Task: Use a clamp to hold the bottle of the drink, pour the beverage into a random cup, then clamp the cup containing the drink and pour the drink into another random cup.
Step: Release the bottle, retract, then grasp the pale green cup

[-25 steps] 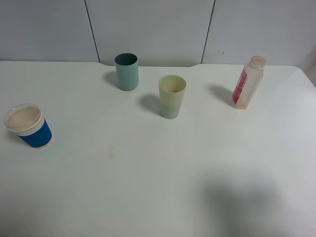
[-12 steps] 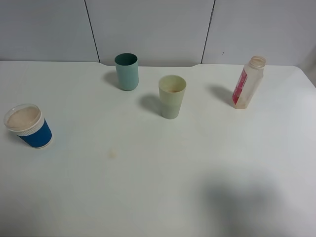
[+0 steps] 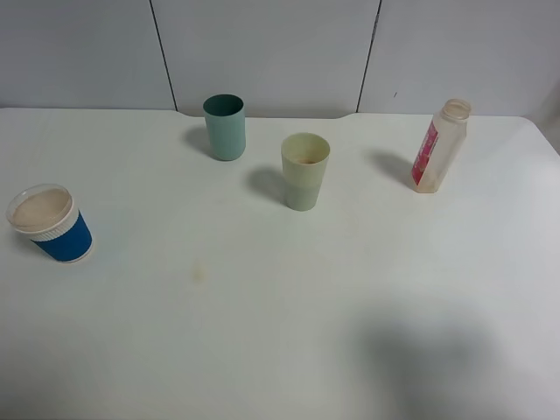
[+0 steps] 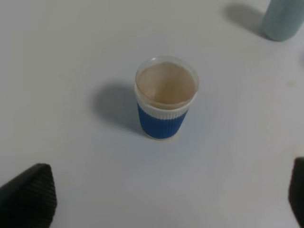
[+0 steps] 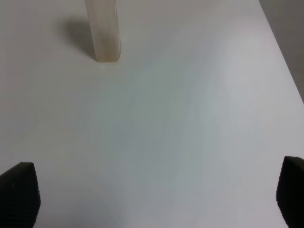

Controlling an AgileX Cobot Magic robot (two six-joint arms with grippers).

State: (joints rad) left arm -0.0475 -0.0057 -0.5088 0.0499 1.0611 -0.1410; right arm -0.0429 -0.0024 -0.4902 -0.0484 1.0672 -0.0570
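Note:
The drink bottle (image 3: 439, 145) stands uncapped at the back right of the table, pale with a red label; its lower part (image 5: 103, 29) shows in the right wrist view. A teal cup (image 3: 225, 127) stands at the back. A pale green cup (image 3: 304, 171) stands in the middle. A blue-sleeved white cup (image 3: 49, 223) sits at the left, also seen from the left wrist (image 4: 166, 97). My left gripper (image 4: 161, 199) is open, well short of the blue cup. My right gripper (image 5: 154, 194) is open, far from the bottle. Neither arm shows in the high view.
The white table (image 3: 280, 306) ends at a grey panelled wall behind the cups. The table's right edge (image 5: 285, 57) runs well to the right of the bottle. The teal cup's base (image 4: 284, 21) shows at the corner of the left wrist view.

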